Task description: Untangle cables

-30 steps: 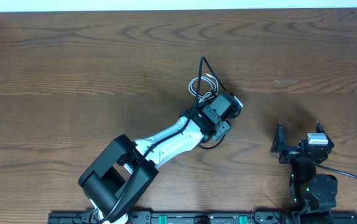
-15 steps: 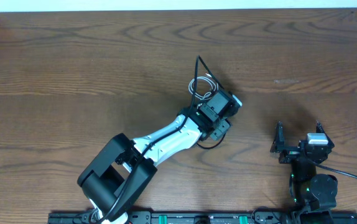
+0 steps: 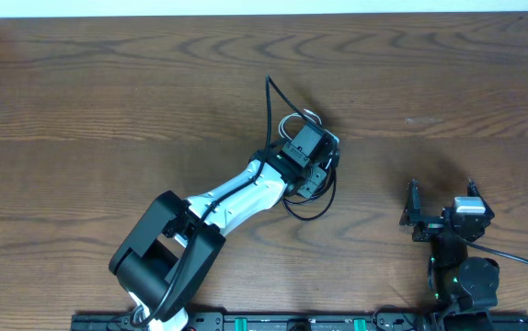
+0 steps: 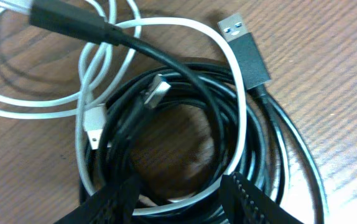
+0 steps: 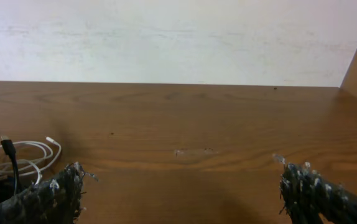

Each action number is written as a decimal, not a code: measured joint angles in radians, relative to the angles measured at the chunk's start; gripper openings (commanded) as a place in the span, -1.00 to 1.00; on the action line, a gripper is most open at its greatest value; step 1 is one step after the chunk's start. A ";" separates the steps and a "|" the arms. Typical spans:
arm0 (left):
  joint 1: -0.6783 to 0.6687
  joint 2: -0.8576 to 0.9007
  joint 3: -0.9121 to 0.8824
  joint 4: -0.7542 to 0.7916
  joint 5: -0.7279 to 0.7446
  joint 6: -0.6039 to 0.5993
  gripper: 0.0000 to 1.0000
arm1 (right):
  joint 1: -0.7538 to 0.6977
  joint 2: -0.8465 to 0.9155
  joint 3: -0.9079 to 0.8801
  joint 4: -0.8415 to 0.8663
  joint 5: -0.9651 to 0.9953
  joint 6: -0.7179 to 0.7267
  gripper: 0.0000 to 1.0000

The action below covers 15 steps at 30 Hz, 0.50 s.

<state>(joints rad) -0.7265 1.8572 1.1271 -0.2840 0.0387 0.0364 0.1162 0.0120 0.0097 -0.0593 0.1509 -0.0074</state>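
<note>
The left gripper (image 4: 181, 202) is seen with its jaws partly apart, a finger (image 4: 113, 202) set on either side of the near edge of the tangled cables (image 4: 185, 118). A bend of the white cable (image 4: 236, 106) and several turns of the black cables (image 4: 278, 137) are taken in between the jaws; whether they are pinched cannot be told. Farther off, a black plug (image 4: 245, 50) lies on the table (image 4: 334, 68).

The right gripper (image 5: 180, 174) is held wide with nothing in it, well apart from the tangle.

Against the overhead view of a second ago, the left arm (image 3: 236, 195) has been swung leftward, the upright black strand (image 3: 269, 101) has been carried left, and more of the black loop (image 3: 310, 217) has come into view on the near side.
</note>
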 measured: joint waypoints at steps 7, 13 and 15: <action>-0.001 0.000 0.000 -0.013 0.080 -0.004 -0.04 | 0.000 0.000 0.000 0.000 0.000 0.000 0.99; -0.001 0.000 0.000 -0.031 0.095 -0.004 -0.04 | 0.000 0.000 0.000 0.000 0.000 0.000 0.98; -0.001 0.000 0.000 -0.031 0.093 -0.004 -0.04 | 0.000 0.000 0.000 0.000 0.000 0.000 0.99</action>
<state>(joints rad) -0.7273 1.8572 1.1271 -0.3149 0.1322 0.0326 0.1162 0.0120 0.0097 -0.0593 0.1505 -0.0074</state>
